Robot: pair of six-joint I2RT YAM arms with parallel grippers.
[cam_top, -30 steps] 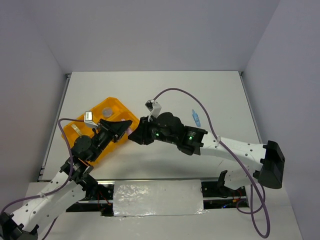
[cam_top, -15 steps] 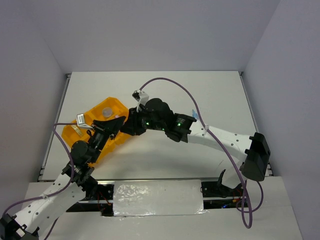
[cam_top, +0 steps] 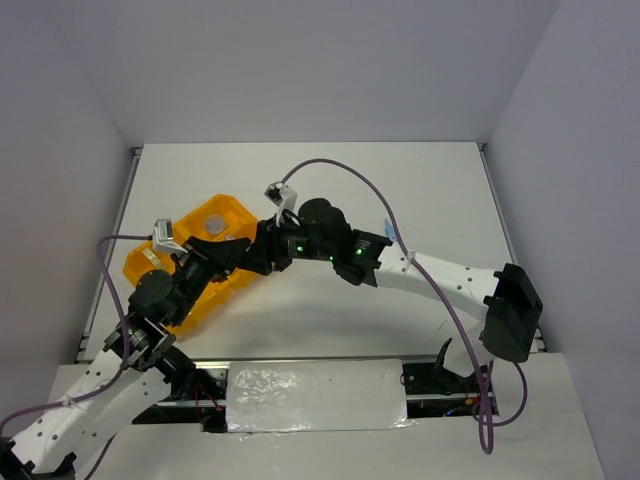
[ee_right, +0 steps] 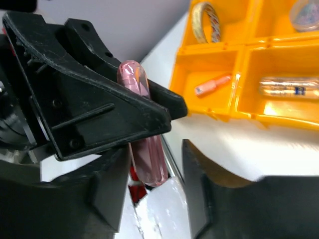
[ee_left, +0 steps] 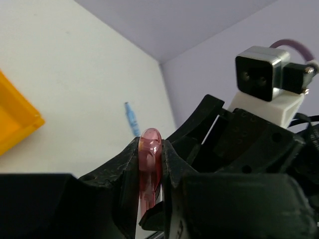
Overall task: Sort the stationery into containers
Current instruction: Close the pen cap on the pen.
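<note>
- Table [cam_top: 420,180] bears the tray [cam_top: 240,213] at its left side.
- The left gripper [ee_left: 149,148] is closed on the pink pen [ee_right: 134,79], so the pen is in the air near the tray, in no compartment.
- The right gripper [ee_right: 152,157] has its fingers apart beside the pen, not pressing it; probably a hand-over.
- The tape ring [ee_right: 206,20], orange pen [ee_right: 212,84] and tube [ee_right: 289,87] lie each in own compartment.
- The blue pen [ee_left: 131,118] lies on the table, unsorted.

We hold our left gripper [ee_left: 150,149] pinched on a pink pen-like piece [ee_left: 148,174], arm angled forward. Our right gripper [ee_right: 152,162], its arm stretching far leftward, has jaws parted either side of that piece.
</note>
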